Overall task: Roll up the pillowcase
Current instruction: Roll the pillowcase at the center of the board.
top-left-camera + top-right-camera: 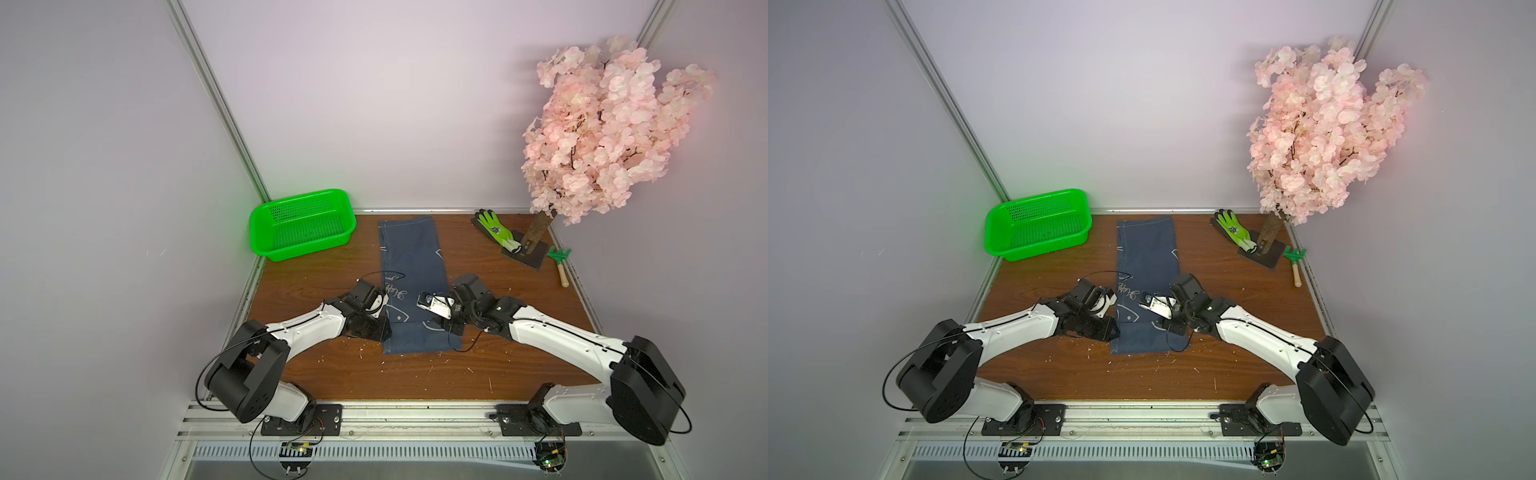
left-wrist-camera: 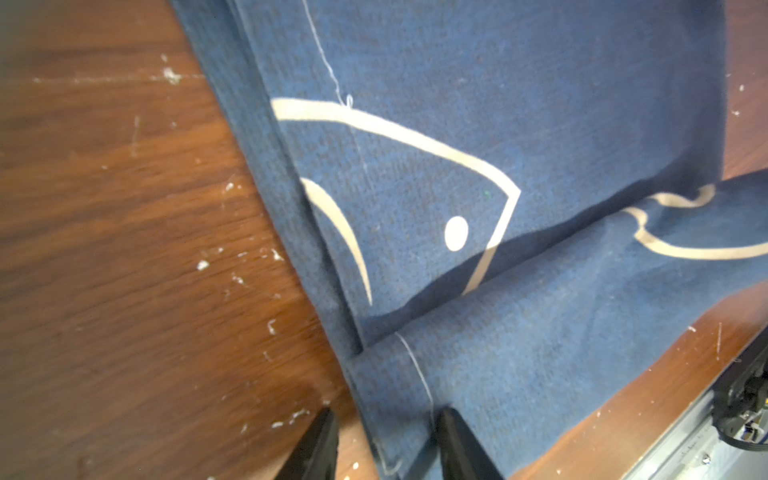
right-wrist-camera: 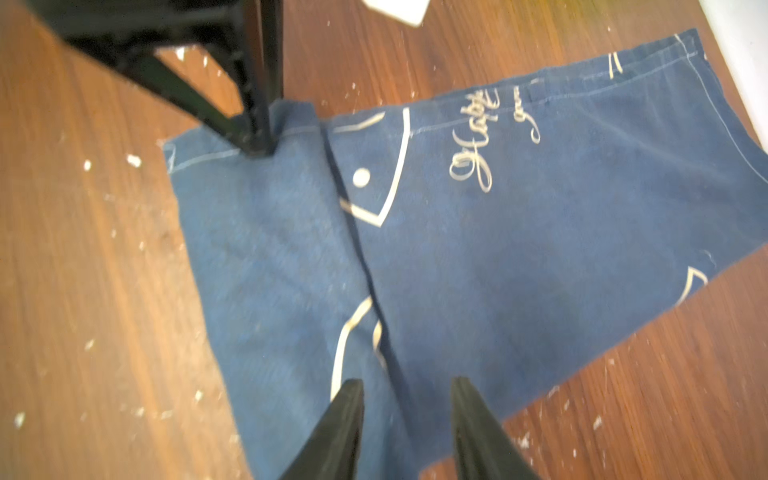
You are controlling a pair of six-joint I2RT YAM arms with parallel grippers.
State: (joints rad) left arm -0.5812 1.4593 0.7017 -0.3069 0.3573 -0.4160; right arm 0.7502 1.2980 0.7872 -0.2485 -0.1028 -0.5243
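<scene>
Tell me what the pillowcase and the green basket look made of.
The pillowcase looks like woven cloth, likely cotton, matte denim-blue: visible weave, stitched seams, soft creases. The basket is probably moulded plastic, glossy bright green: perforated walls, rigid rim.

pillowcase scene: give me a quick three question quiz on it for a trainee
1. True or false: the pillowcase is already rolled into a tube.
2. The green basket sits on the table at: A) the back left corner, B) the front right corner, C) the middle.
3. Which gripper has one fingertip over bare wood and the other over cloth?
Key: 1 false, it lies flat as a long strip. 2 A. 3 the left gripper, as the left wrist view shows.
</scene>
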